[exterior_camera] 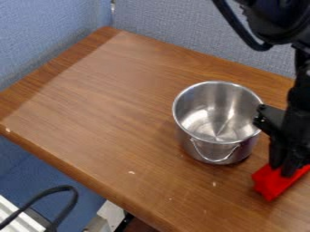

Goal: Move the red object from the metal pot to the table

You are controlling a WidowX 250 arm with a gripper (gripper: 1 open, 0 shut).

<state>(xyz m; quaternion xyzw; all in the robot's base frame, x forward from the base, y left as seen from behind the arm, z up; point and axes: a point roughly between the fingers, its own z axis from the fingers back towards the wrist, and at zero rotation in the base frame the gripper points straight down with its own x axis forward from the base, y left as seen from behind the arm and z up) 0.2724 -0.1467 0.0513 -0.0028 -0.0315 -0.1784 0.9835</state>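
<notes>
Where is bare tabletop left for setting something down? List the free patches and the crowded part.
Free: the whole table left of the metal pot, from the far edge by the blue wall to the near rounded edge. Crowded: the right end, where the gripper holds the red object beside the pot.

pot: the metal pot [218, 121] on the table [109, 100], right of frame centre
block: the red object [278, 180] lower right, just beside the pot
gripper: the gripper [285, 166] directly above the block
</notes>
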